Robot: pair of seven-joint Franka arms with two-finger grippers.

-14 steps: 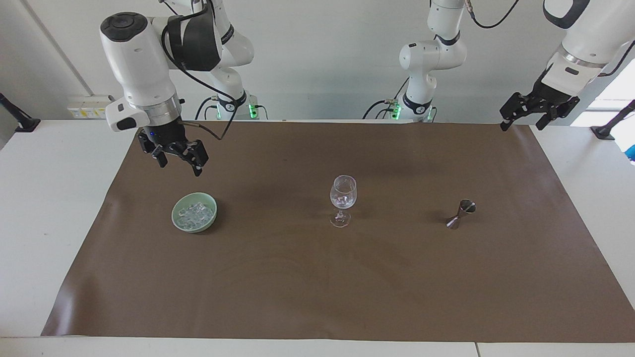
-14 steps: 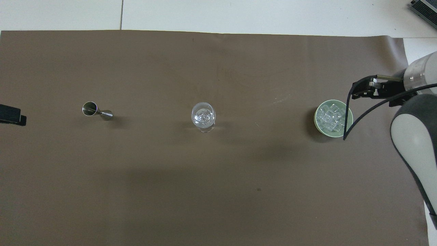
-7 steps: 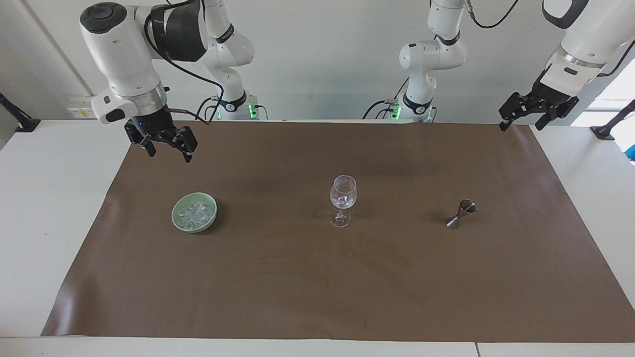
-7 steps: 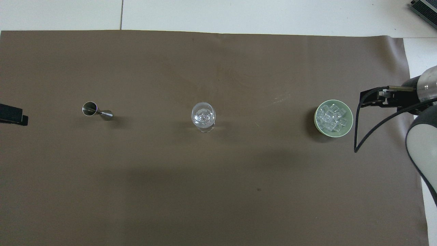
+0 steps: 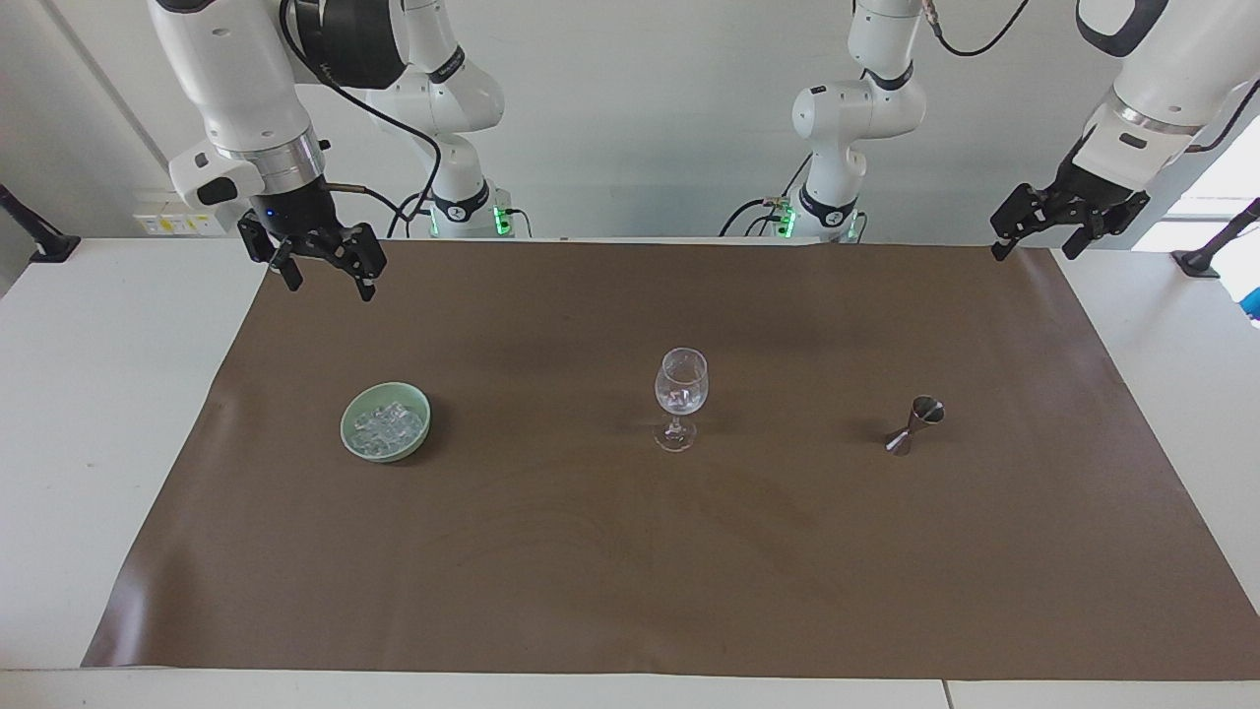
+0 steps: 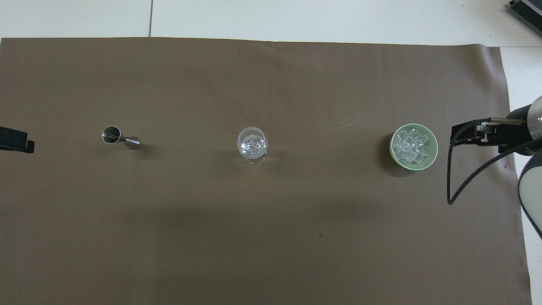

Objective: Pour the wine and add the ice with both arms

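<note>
A clear stemmed wine glass (image 5: 680,389) (image 6: 252,144) stands mid-mat with a few glassy bits in its bowl. Toward the right arm's end, the ice (image 5: 387,424) (image 6: 410,146) is heaped in a pale green bowl (image 5: 350,439) (image 6: 393,156). A metal jigger (image 5: 915,423) (image 6: 120,137) stands toward the left arm's end. The wine itself is out of view. My right gripper (image 5: 330,286) (image 6: 459,135) hangs open and empty over the mat's end by the bowl. My left gripper (image 5: 1034,251) (image 6: 17,142) waits open over the other end by the jigger.
A brown mat (image 5: 630,571) (image 6: 271,237) covers most of the white table (image 5: 98,394). A black cable (image 6: 465,182) loops down from the right wrist beside the bowl. Black clamp posts (image 5: 39,236) stand at the table's two ends.
My right gripper has risen and pulled back toward the robots' edge of the mat. The left arm, glass, bowl and jigger have stayed put.
</note>
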